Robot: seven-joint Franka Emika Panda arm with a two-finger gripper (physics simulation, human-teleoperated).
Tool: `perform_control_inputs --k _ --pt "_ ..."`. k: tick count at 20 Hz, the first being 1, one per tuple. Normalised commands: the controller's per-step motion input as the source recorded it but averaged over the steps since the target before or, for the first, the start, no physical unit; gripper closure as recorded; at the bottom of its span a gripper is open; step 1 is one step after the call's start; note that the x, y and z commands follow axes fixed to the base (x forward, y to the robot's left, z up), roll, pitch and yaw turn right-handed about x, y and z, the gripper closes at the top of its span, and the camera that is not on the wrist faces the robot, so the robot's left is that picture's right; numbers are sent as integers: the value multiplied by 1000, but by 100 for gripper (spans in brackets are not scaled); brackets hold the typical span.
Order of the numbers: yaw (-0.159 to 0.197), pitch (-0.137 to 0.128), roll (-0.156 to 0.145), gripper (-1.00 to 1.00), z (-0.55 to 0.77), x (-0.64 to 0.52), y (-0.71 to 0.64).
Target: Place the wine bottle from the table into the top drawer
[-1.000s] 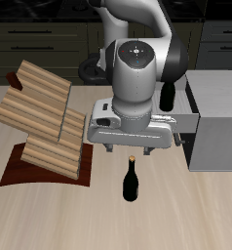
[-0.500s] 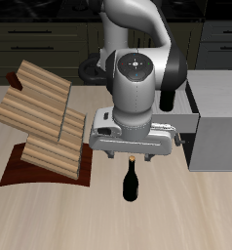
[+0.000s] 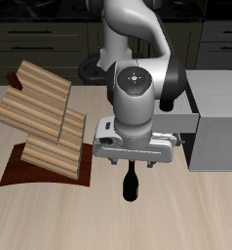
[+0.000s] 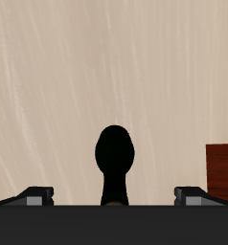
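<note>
Downward and toward the table's front edge went the arm over the last second, until the gripper [image 3: 134, 167] sat low over the wine bottle [image 3: 132, 185], hiding the cork that had shown clear before. On the table [image 3: 186, 215] nothing else had shifted: the slatted wooden rack [image 3: 42, 119] lay where it was, and the top drawer [image 3: 192, 121] stood pulled out of its grey cabinet [image 3: 220, 127]. From the wrist view the bottle [image 4: 115, 161] stood upright between the two fingertips [image 4: 34, 194], well apart from either, so the jaws were spread and gripping nothing. It looked ready to close on the neck.
</note>
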Motion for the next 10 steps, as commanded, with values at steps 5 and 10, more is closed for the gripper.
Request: perform_control_inputs --k 5,10 --pt "-16 44 19 100 -195 25 -20" --pt "-25 2 -4 100 15 0 -95"
